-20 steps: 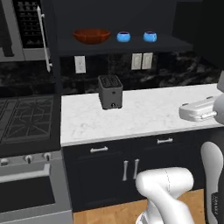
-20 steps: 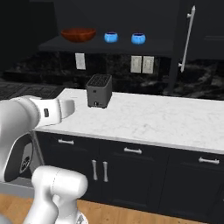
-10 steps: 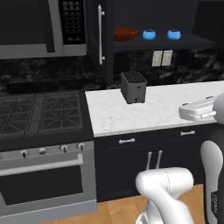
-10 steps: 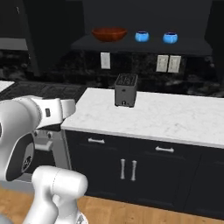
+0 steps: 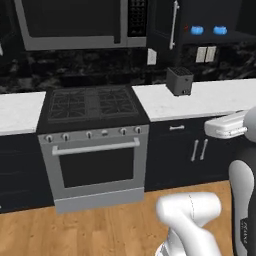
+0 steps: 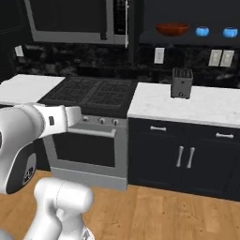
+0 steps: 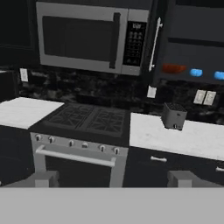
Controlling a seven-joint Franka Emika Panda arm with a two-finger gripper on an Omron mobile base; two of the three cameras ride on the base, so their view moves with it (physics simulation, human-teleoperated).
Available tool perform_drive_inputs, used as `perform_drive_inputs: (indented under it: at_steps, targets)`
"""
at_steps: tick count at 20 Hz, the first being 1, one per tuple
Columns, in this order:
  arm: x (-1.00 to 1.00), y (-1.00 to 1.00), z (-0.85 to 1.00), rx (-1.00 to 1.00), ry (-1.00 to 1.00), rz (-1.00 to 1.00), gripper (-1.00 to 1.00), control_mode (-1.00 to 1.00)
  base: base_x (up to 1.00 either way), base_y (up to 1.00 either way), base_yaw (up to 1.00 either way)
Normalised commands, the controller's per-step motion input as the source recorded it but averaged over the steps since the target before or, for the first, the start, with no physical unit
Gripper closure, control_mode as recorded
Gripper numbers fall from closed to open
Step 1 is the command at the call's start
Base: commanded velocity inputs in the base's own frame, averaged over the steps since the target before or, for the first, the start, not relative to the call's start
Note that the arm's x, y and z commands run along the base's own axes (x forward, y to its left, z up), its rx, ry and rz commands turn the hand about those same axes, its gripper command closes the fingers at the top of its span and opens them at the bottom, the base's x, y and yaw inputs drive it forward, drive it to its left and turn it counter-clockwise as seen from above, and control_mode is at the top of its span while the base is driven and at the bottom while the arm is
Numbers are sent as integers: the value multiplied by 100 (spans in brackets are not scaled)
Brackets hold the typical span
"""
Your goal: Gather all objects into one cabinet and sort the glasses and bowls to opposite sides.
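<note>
A wide reddish-brown bowl [image 6: 172, 29] and two small blue bowls [image 6: 202, 31] [image 6: 229, 32] sit in a row on the shelf of the open black upper cabinet [image 6: 197, 42]. The hand view shows the same three: brown bowl [image 7: 174, 68], then the blue bowls [image 7: 196, 72] [image 7: 220, 75]. The cabinet's door stands open with its long pale bar handle [image 7: 154, 43] [image 5: 174, 22] facing me. The glasses are out of view. My gripper [image 7: 113, 179] is open and empty, far back from the counter, facing the stove.
A black toaster [image 6: 182, 83] stands on the white counter [image 6: 211, 105] below the cabinet. A gas stove with oven [image 5: 95, 145] is in the middle, a microwave [image 7: 87, 39] above it. Another white counter [image 6: 28, 88] lies left. Wooden floor [image 5: 100, 230] in front.
The whole picture has slid to the right, so the base has driven left and back. Stove and microwave have come into view. Bowls and toaster have not moved.
</note>
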Motion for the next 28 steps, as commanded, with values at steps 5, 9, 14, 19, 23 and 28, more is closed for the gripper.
perform_drive_inputs:
  at_steps: [5,9,14,19,23,28]
  targets:
    - [0,0,0,0,0,0,-100,100,-57,91,0]
    - [0,0,0,0,0,0,-100,100,-27,99,0]
    - [0,0,0,0,0,0,-100,100,0,100,-4]
    - [0,0,0,0,0,0,-100,100,29,100,-18]
    - [0,0,0,0,0,0,-100,100,46,100,-21]
    - [0,0,0,0,0,0,-100,100,59,100,-24]
